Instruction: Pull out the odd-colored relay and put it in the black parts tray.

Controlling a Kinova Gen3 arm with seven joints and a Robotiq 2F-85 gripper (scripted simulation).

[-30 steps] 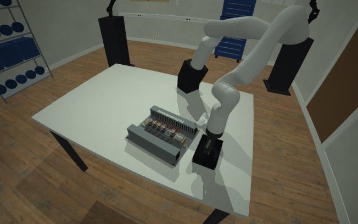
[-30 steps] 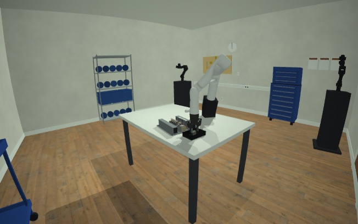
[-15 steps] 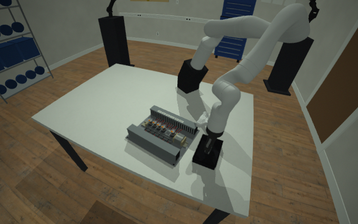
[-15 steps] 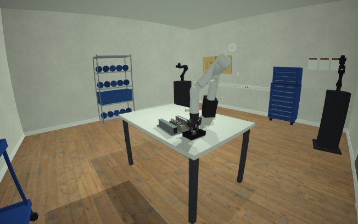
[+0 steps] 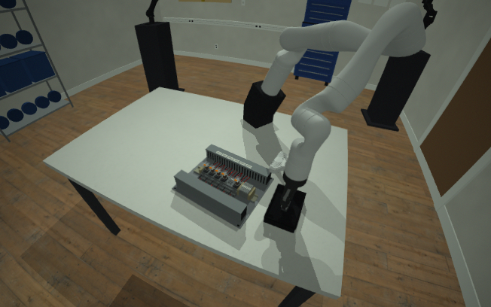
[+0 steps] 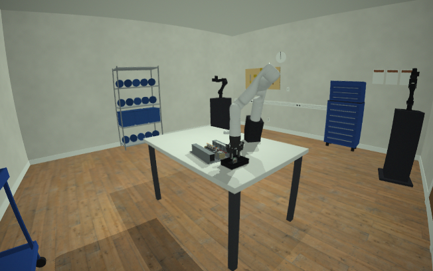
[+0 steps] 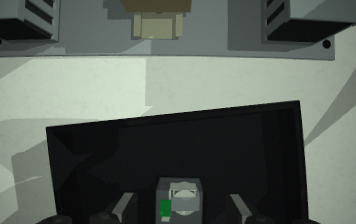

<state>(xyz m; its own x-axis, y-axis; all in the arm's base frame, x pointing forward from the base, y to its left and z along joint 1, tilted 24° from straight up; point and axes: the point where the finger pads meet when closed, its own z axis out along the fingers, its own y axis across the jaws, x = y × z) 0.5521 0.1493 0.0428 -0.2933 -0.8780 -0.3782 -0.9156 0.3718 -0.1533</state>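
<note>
Gripper [image 7: 181, 214] half-open, holding nothing. Green-button relay [image 7: 183, 192] loose between the fingers, down in the black tray [image 7: 100, 150]. Best lifting straight up without clipping it or the panel [image 7: 200, 47] just ahead.

White table [image 5: 143, 135] carries relay panel [image 5: 211, 196], black parts tray [image 5: 272, 219], arm pedestal [image 5: 260, 113].

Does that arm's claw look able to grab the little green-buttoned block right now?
Probably yes. The gripper hangs low over the black tray, open, with a finger on each side of the relay. Only the relay sits between them.
</note>
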